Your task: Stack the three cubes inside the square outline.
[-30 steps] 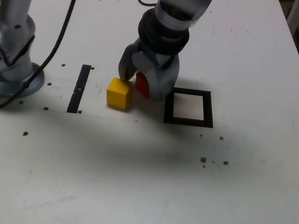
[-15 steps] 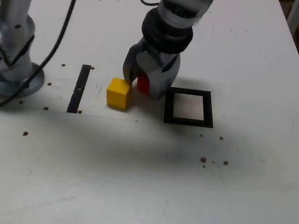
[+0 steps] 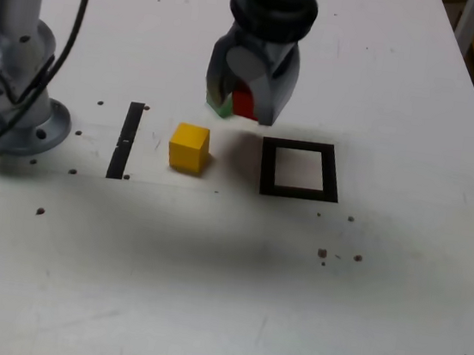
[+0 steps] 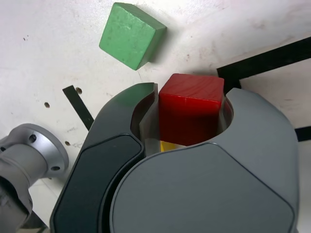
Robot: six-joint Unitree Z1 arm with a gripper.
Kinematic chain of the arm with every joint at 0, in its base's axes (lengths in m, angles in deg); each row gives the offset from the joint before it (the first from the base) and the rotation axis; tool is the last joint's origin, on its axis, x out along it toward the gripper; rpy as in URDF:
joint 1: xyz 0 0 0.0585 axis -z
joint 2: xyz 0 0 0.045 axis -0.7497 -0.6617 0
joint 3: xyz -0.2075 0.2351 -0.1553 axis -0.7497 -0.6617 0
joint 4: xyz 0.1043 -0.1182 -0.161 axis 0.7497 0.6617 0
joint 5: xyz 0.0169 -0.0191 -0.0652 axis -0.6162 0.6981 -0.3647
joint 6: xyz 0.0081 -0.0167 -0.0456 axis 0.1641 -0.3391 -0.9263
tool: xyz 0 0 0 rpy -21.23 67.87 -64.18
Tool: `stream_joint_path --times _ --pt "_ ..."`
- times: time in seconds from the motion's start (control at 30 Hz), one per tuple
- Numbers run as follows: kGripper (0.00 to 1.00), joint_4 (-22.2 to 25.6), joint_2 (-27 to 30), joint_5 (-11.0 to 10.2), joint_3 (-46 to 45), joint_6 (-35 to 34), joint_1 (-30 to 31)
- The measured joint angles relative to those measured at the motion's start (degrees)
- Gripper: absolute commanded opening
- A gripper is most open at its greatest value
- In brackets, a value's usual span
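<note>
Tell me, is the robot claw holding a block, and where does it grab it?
Yes. The gripper holds the red cube, squeezing it by two opposite side faces, one finger on each. It is lifted off the table.

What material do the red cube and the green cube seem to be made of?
The red cube, held in the gripper, looks like painted wood: faint grain streaks show on its slightly glossy top. The green cube looks like matte painted wood too, with a speckled, worn face. Neither is certain.

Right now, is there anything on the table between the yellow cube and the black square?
No. In the exterior view the table between the yellow cube and the square is bare, only shadowed.
</note>
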Motion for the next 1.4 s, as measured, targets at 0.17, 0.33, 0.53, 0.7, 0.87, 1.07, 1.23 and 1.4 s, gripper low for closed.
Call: stream_joint_path --times 0.17,0.33,0.53,0.7,0.87,1.07,1.23,1.4 --pt "0.22 1.32 0.11 2.33 3.11 -2.09 0.02" --pt "0.22 1.32 0.08 4.38 5.97 -6.16 1.05" --pt "0.22 1.32 -1.58 5.67 9.07 -10.66 2.48" --pt "0.22 1.86 -4.20 7.06 9.80 -15.13 3.31" --pt "0.22 1.87 -6.66 8.42 10.83 -17.35 3.48" --pt "0.22 1.86 -9.10 8.63 12.37 -18.70 3.65" --pt "0.22 1.59 -11.75 8.63 13.20 -19.30 4.02" --pt "0.22 1.52 -13.40 8.60 13.57 -20.32 4.04"
